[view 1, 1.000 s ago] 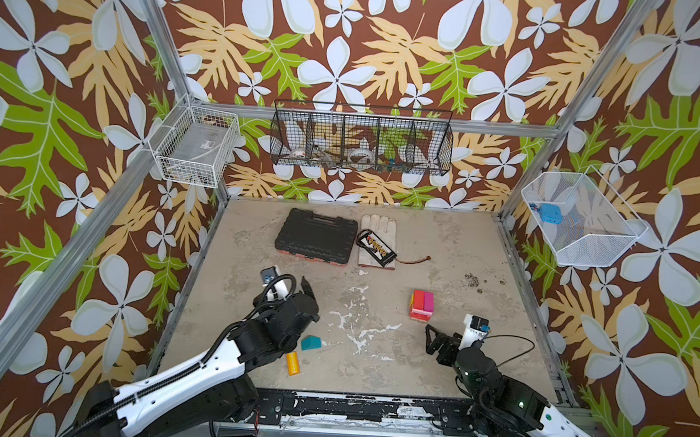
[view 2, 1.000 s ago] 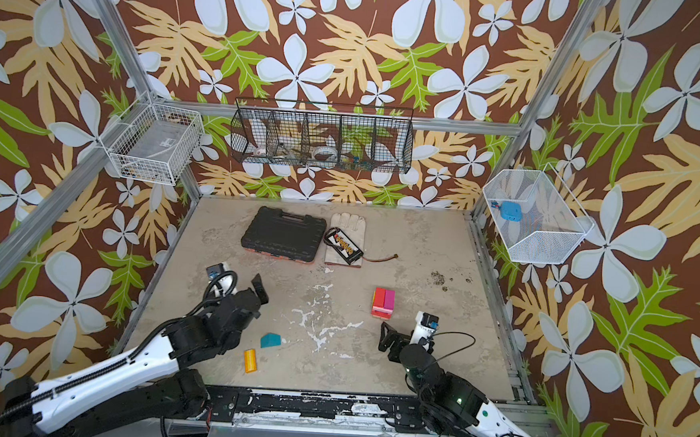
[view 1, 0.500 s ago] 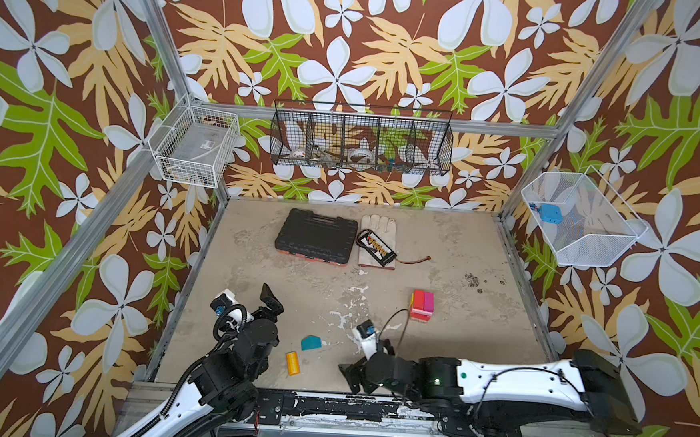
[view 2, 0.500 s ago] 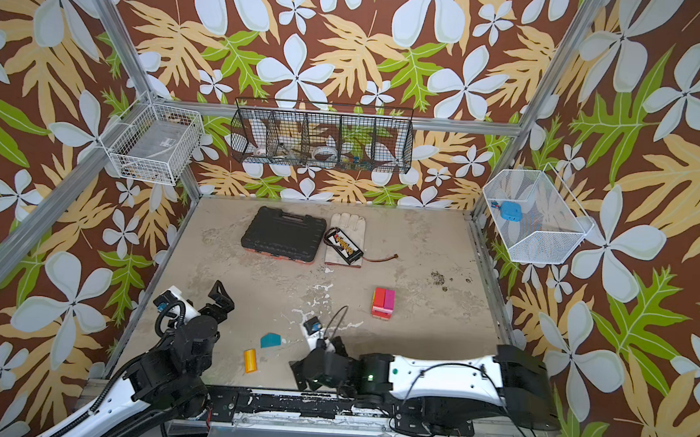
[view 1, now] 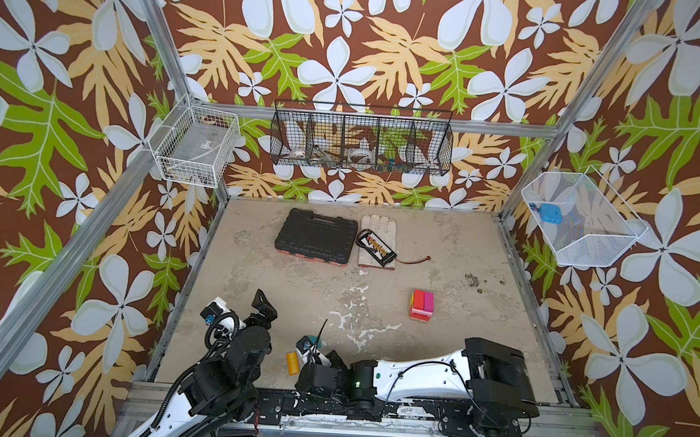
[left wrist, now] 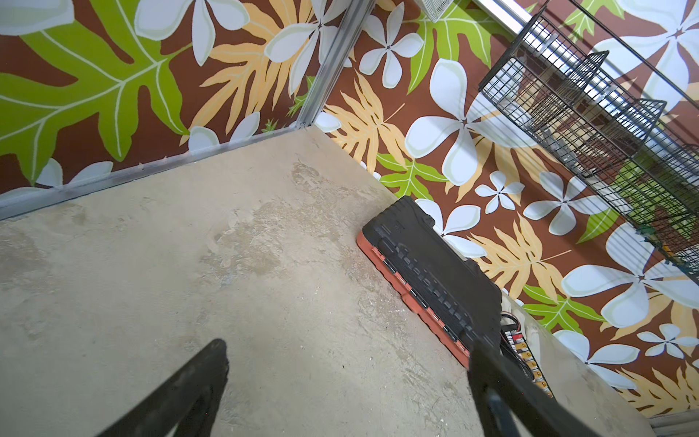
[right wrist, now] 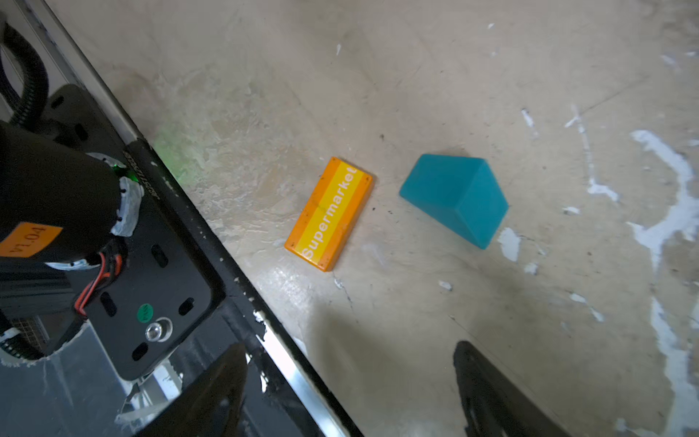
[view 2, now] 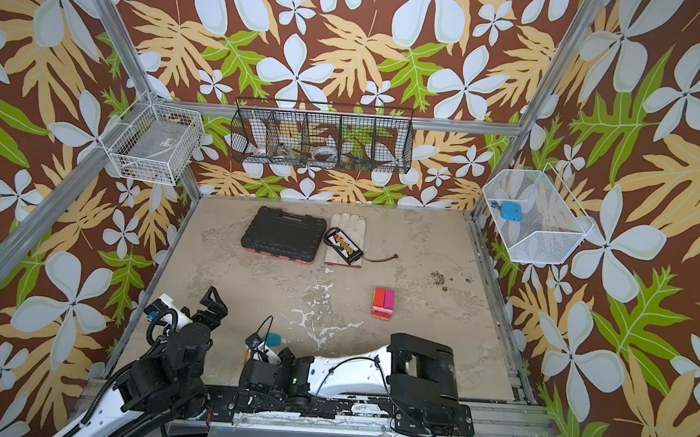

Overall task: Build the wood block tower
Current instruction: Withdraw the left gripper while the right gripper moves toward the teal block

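Your left end effector (left wrist: pixel 348 344) and right end effector (right wrist: pixel 348 346): both spread wide, empty. In a top view the orange block (view 1: pixel 292 362) lies lower centre by the front rail (right wrist: pixel 295 369), long axis square to it; teal wedge (right wrist: pixel 454 196) just beside, not touching. Centre-right, tower (view 1: pixel 421 305) has open bench (view 1: pixel 442 242) all round.

The tower (view 1: pixel 421 306) stands on the table (view 1: pixel 463 243), a bit right of the middle. Behind it & to the left lies the case (view 1: pixel 316 237). The glove (view 1: pixel 379 225) lies behind the tower too, less far left, right next to the case, w/ a battery pack (view 1: pixel 377 246) on it. In front of the tower & well to the left, by the table's front edge: wedge (right wrist: pixel 454 193) & flat block (right wrist: pixel 329 213), close but not touching. The wedge is nearer the tower.
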`<state>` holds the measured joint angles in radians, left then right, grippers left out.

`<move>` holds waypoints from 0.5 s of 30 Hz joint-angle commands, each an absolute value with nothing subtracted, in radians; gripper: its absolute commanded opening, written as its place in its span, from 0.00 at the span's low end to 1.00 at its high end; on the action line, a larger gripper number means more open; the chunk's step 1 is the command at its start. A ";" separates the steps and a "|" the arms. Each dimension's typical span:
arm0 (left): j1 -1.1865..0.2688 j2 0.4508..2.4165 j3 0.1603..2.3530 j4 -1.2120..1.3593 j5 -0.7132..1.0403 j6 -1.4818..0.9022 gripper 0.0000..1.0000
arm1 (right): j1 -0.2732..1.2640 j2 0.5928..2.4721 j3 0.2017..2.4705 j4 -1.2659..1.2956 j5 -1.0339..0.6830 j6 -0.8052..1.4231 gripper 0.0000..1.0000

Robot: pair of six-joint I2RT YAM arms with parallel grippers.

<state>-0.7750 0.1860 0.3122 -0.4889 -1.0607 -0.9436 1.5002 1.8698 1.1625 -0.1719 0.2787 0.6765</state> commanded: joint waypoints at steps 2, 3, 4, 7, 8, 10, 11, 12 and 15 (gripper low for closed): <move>-0.773 0.178 0.310 -0.490 -1.058 -0.937 1.00 | 1.499 1.936 1.234 -0.226 0.274 0.676 0.82; -0.774 0.180 0.308 -0.488 -1.057 -0.936 1.00 | 1.497 1.949 1.249 -0.237 0.285 0.681 0.81; -0.774 0.181 0.309 -0.487 -1.057 -0.936 1.00 | 1.496 1.960 1.264 -0.246 0.299 0.683 0.81; -0.774 0.184 0.308 -0.482 -1.053 -0.929 1.00 | 1.493 2.011 1.326 -0.285 0.343 0.683 0.81; -0.773 0.184 0.309 -0.482 -1.051 -0.927 1.00 | 1.488 2.034 1.354 -0.299 0.342 0.682 0.80; -0.773 0.184 0.308 -0.479 -1.047 -0.925 1.00 | 1.478 2.068 1.396 -0.324 0.338 0.685 0.76; -0.774 0.184 0.308 -0.477 -1.046 -0.924 1.00 | 1.474 2.083 1.418 -0.342 0.357 0.694 0.76; -0.773 0.183 0.308 -0.477 -1.046 -0.923 1.00 | 1.473 2.095 1.432 -0.354 0.382 0.698 0.76; -0.774 0.182 0.308 -0.476 -1.045 -0.922 1.00 | 1.463 2.130 1.483 -0.372 0.387 0.690 0.73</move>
